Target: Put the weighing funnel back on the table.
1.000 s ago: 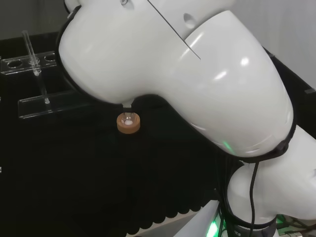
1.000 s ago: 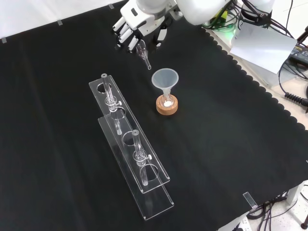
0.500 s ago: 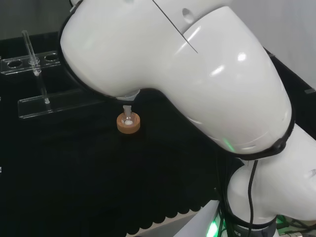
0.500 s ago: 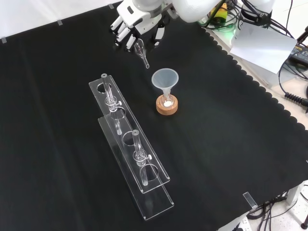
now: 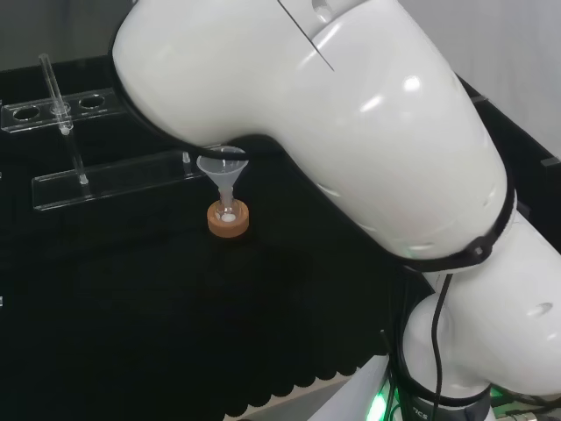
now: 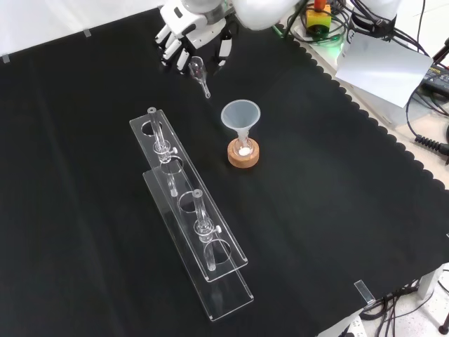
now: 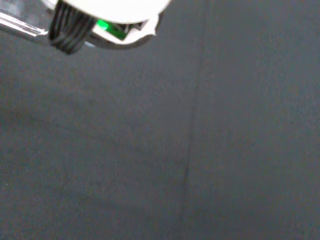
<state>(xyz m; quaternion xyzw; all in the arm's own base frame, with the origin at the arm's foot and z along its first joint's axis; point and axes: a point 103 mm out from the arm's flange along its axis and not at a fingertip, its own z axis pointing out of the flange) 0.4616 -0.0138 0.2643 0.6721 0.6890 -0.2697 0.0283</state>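
Note:
In the front view the black and white hand (image 6: 184, 29) comes in at the top of the cloth, left of the arm's links. Its fingers and thumb pinch the small clear weighing funnel (image 6: 199, 74), whose short stem points down and toward the camera, above the cloth. The piece hangs up and to the left of the big funnel (image 6: 240, 116). In the head view the arm's white links cover the hand.
The big funnel (image 5: 223, 169) stands mouth up in a small flask on a cork ring (image 6: 243, 154). A clear two-tier rack (image 6: 189, 221) with glass tubes runs down the front view's middle; the head view shows the rack (image 5: 66, 145) at upper left. The bench's scalloped edge (image 6: 365, 116) runs along the right.
The hand has moved with the weighing funnel up and to the left in the front view, away from the big funnel. In the head view the arm's link has risen, uncovering the funnel.

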